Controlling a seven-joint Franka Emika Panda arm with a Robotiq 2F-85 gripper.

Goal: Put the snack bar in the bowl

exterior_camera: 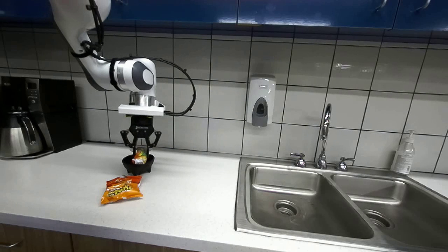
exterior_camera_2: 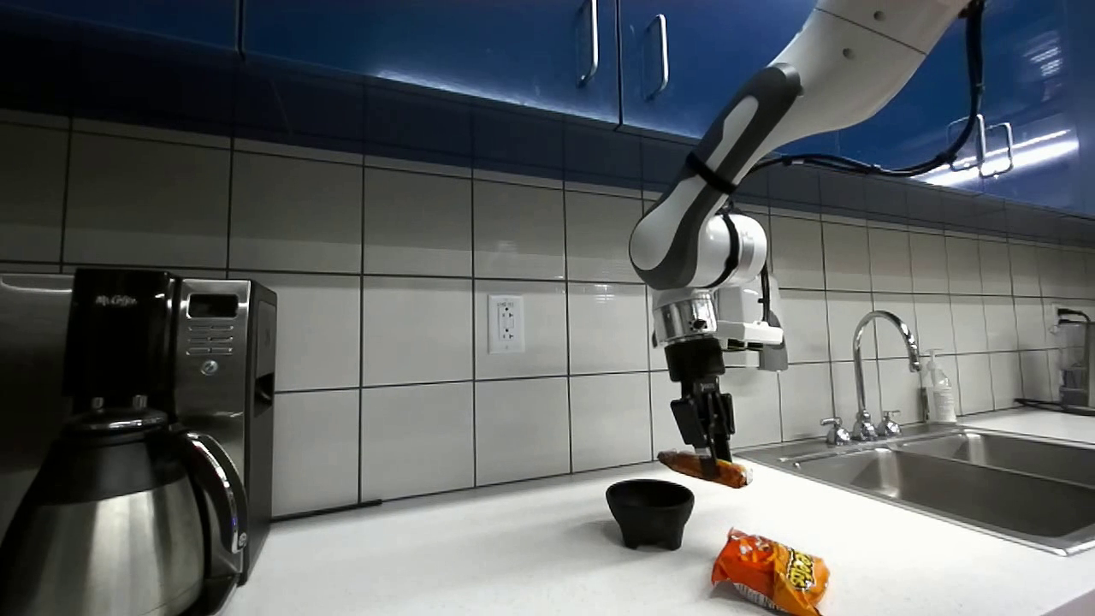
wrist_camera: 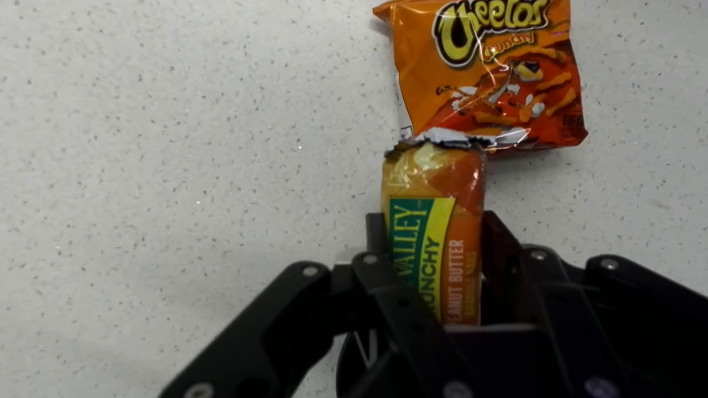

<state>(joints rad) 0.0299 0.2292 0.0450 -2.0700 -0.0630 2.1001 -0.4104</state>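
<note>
My gripper (exterior_camera: 140,152) is shut on the snack bar (exterior_camera: 139,158), which has an orange and yellow wrapper with a green label. In the wrist view the bar (wrist_camera: 434,182) lies lengthwise between the fingers (wrist_camera: 431,232). In an exterior view the bar (exterior_camera_2: 729,473) is held off the counter, a little above and to the right of the black bowl (exterior_camera_2: 650,513), apart from it. In an exterior view the bar overlaps the bowl (exterior_camera: 138,169) in the picture. In the wrist view only a dark edge of the bowl (wrist_camera: 347,365) shows; the gripper hides the rest.
An orange-red snack bag (exterior_camera: 122,189) lies on the counter near the bowl; it also shows in the wrist view (wrist_camera: 492,77). A coffee maker (exterior_camera_2: 218,359) with a steel pot stands to one side. A steel double sink (exterior_camera: 241,196) is on the other side. A tiled wall stands behind.
</note>
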